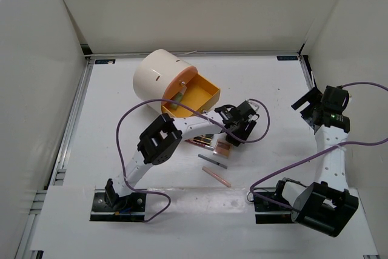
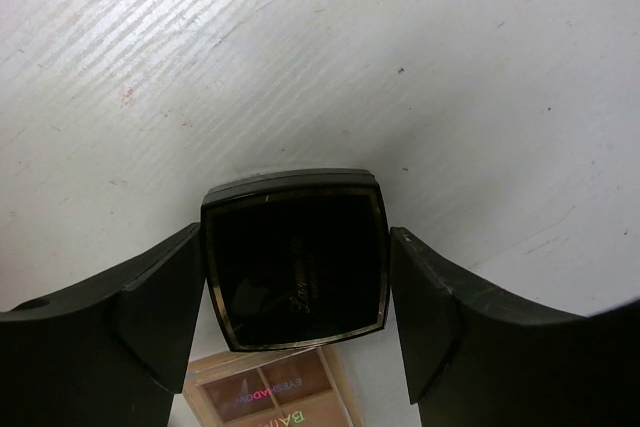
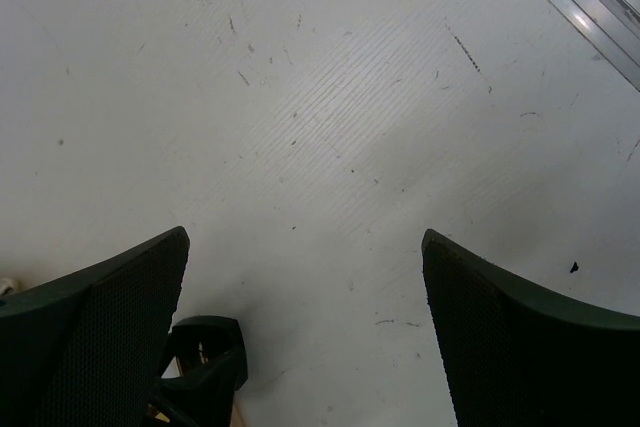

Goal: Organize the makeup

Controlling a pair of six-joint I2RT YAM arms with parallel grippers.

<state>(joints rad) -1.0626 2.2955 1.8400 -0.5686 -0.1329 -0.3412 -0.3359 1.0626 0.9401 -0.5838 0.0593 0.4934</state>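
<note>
Left jaws clamp black square compact by its sides on the surface; eyeshadow palette just beside. Right jaws wide.

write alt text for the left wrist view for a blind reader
A black square compact lies on the white table between the dark fingers of the left gripper. A brown eyeshadow palette shows at the bottom edge.

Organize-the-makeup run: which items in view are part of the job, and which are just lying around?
Job:
- black compact, between the left end effector fingers
- eyeshadow palette
- rose-gold compact
- grey pencil
- pink pencil

Not makeup:
- cream cylinder with orange tray
- purple cables
</note>
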